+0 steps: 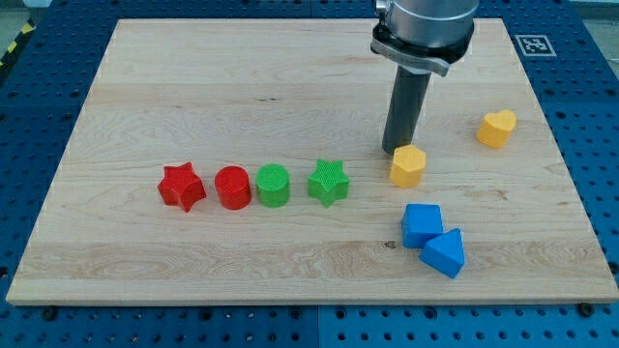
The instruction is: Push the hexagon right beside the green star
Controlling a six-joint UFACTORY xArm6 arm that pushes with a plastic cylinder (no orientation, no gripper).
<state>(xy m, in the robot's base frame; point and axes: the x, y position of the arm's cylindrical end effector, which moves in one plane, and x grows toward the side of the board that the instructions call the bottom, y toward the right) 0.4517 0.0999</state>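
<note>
The yellow hexagon [408,165] lies right of the board's middle. The green star [329,182] lies to its left, with a gap of about one block width between them. My tip [395,151] stands just above and left of the hexagon, touching or nearly touching its upper left edge. The rod rises from there to the arm at the view's top.
A row runs left from the green star: green cylinder [274,186], red cylinder [233,188], red star [182,187]. A blue cube [422,224] and blue triangular block [444,251] lie below the hexagon. A yellow heart [497,128] lies at the right. The wooden board [193,87] carries all.
</note>
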